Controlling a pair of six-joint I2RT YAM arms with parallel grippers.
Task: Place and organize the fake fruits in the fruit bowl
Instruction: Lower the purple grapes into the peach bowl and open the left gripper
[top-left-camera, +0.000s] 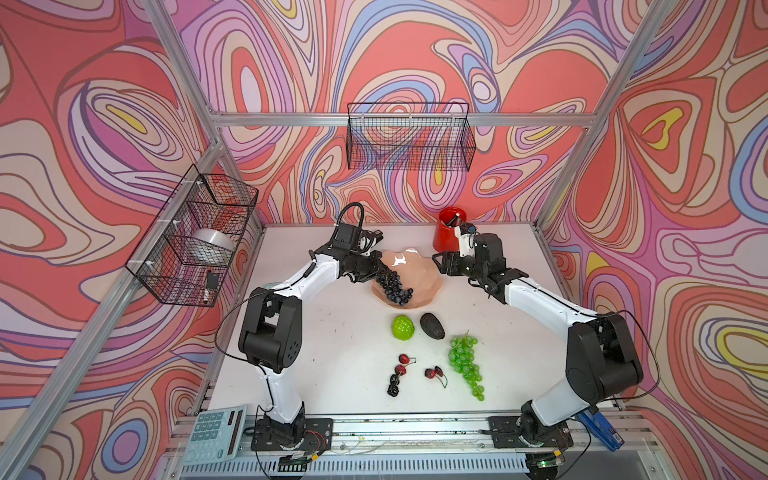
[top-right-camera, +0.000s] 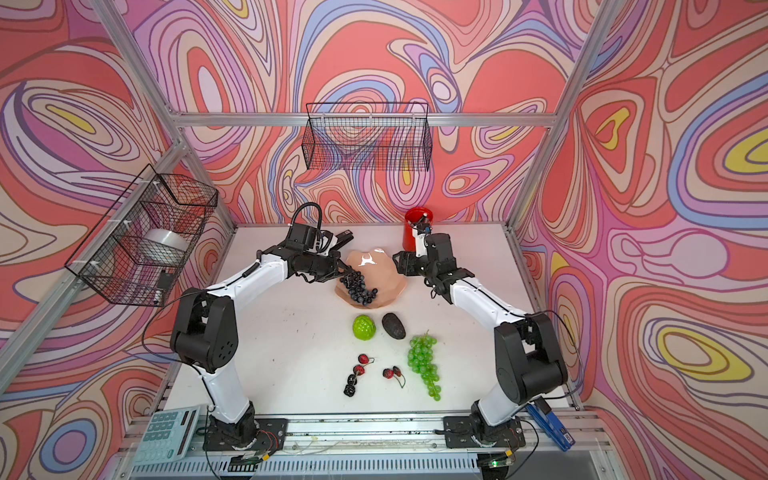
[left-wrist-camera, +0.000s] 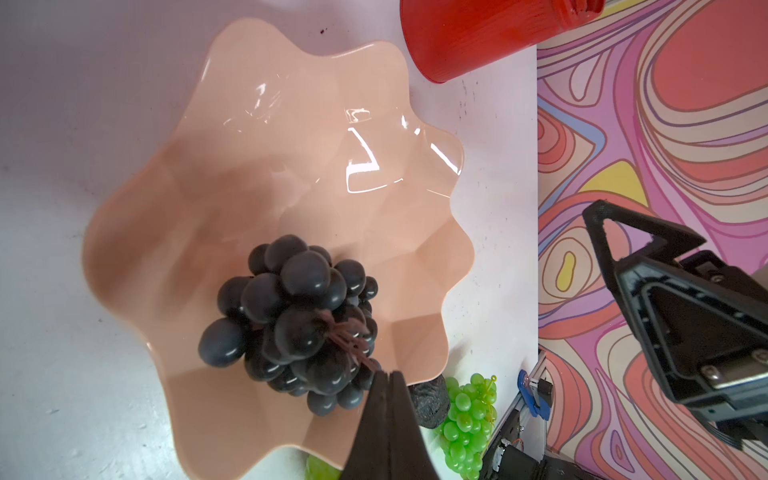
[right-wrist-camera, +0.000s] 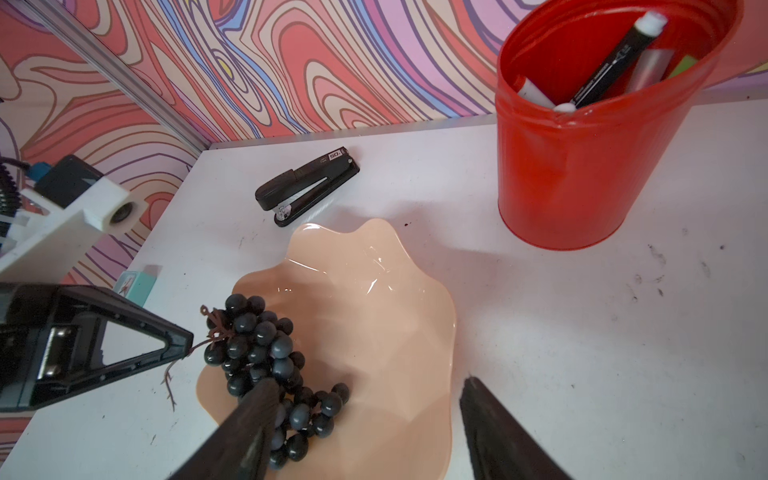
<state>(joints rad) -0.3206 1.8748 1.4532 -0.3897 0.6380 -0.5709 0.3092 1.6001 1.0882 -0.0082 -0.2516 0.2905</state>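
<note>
- Found one item in the fruit bowl (top-left-camera: 419, 270): dark purple grape bunch (top-left-camera: 392, 286), draped along the bowl's left side, stem end reaching past the wavy rim
- Noted left gripper (left-wrist-camera: 388, 376) pinched tight on that bunch's brown stem, jaws pressed together; not yet let go
- Noted right gripper (top-left-camera: 439, 264) with jaws spread and nothing between them, hovering at the bowl's right edge, near the red cup (top-left-camera: 446, 239)
- Counted as left on the white table (top-left-camera: 332, 332), in front of the bowl: glossy lime-green round fruit (top-left-camera: 403, 327) and dark avocado (top-left-camera: 432, 326), side by side but apart, nearest the bowl
- Listed further forward: translucent green grape bunch (top-left-camera: 465, 361) to the right; red stemmed cherries (top-left-camera: 434, 372), a pair in the middle and two more to its left; small blackberries (top-left-camera: 392, 384) just in front of those, apparently touching the nearer cherry
- Judged progress as early: first fruit laid in but unreleased, five kinds outstanding, arranging not begun
- Judged remaining: release of the stem, then transfer of each loose fruit, with the bowl's bare right half free for the bulkier pieces
</note>
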